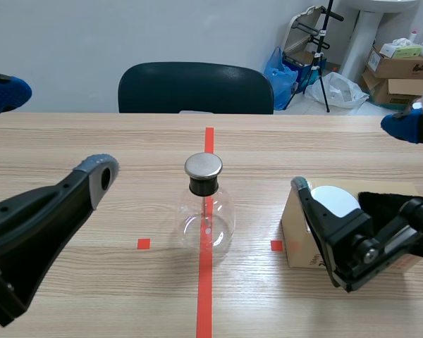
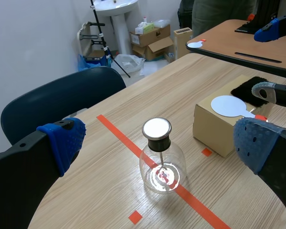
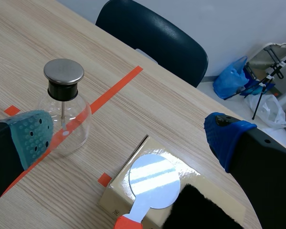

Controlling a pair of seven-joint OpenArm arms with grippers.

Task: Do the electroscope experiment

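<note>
While the electroscope (image 1: 206, 211) stands upright on the red tape line, left gripper (image 1: 53, 132) flanks it, jaws wide, empty. Right gripper (image 3: 128, 136) on its other side, same. Box (image 1: 296, 239) with white disc (image 1: 335, 201) sits right of the electroscope.

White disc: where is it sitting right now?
Scene view, right side: the white disc lies flat on top of the cardboard box, beside the black cloth, to the right of the glass flask on the centre tape line.
</note>
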